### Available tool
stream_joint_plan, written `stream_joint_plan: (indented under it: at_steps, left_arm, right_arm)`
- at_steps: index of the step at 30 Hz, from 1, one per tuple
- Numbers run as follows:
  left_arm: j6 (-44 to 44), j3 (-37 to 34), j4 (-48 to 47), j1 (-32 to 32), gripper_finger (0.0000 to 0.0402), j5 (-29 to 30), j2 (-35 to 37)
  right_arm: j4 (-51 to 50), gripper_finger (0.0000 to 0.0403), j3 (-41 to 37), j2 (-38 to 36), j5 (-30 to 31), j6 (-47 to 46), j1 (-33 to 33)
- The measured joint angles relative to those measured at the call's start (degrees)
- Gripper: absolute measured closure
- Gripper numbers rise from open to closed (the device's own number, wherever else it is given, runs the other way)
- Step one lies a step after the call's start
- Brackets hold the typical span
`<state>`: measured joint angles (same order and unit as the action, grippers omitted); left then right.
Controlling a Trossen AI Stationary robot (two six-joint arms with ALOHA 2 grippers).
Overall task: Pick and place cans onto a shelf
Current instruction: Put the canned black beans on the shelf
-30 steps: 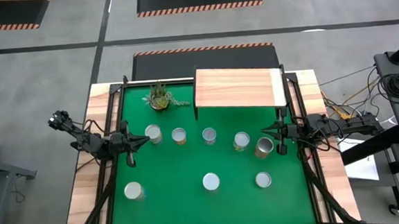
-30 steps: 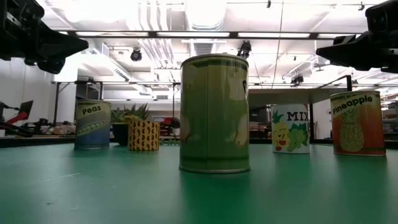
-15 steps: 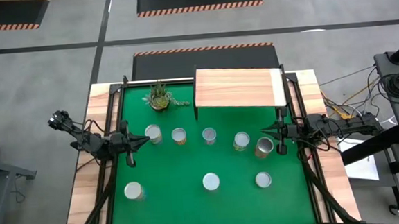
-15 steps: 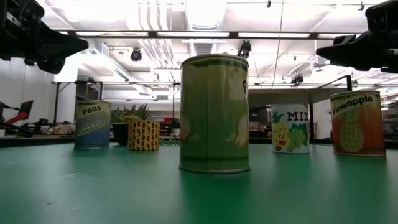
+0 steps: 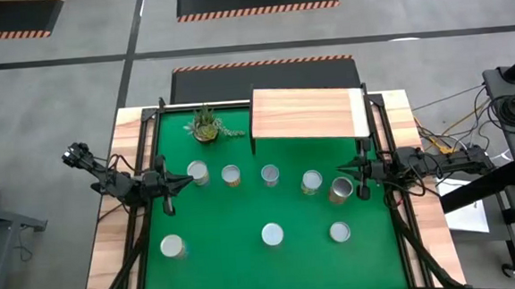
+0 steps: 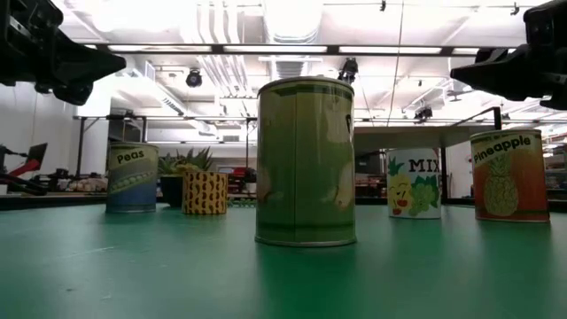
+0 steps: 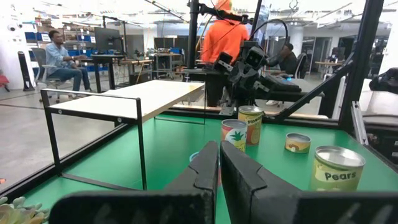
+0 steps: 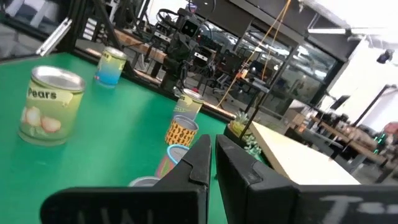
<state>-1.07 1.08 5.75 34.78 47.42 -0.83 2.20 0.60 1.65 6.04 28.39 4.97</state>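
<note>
The shelf point(image 5: 308, 114) stands bare at the green mat's point(image 5: 219, 254) far edge. In front of it eight cans point(image 5: 269, 174) stand scattered. The left gripper point(image 5: 185, 178) and right gripper point(image 5: 346, 168) flank their row, fingers pressed together, holding nothing.

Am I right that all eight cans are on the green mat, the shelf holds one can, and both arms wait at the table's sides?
Not quite: the high view shows the shelf bare. All eight cans stand on the mat; left gripper and right gripper wait at the sides.
</note>
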Motion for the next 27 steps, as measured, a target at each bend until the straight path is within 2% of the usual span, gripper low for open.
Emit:
stream_joint_plan:
  at_steps: [4,6,9,11,13,18,20,23,27]
  left_arm:
    - [4.0,0.0,8.3,0.0,0.0402,0.0,0.0]
    - [6.4,0.0,14.4,0.0,0.0402,0.0,0.0]
    - [5.4,0.0,22.1,0.0,0.0402,-0.2,-0.2]
    - [2.6,0.0,27.4,0.0,0.0402,-1.8,-0.5]
    - [-1.6,0.0,30.7,0.0,0.0402,-6.6,-1.0]
    - [-10.3,0.0,36.9,0.0,0.0402,-26.2,-3.4]
    - [-11.9,0.0,40.7,0.0,0.0402,-31.8,-5.2]
    - [-13.7,0.0,46.7,0.0,0.0402,-37.1,-9.2]
    - [-16.1,0.0,55.4,0.0,0.0402,-37.9,-16.7]
  right_arm:
    - [5.4,0.039,0.0,0.0,3.1,2.5,-0.1]
    - [7.9,0.039,0.0,0.0,3.1,0.5,-0.1]
    - [9.9,0.039,0.0,0.0,3.1,-5.7,-0.1]
    - [12.6,0.039,0.0,0.0,3.1,-6.4,-0.1]
    - [14.8,0.039,0.0,0.0,3.5,-3.2,-0.1]
    - [16.6,0.039,0.0,0.0,3.5,1.2,-0.1]
    - [17.0,0.039,0.0,0.0,3.5,1.2,-0.1]
    - [18.1,0.039,0.0,0.0,3.5,0.9,-0.1]
    - [18.3,0.039,0.0,0.0,2.6,-4.9,-0.1]
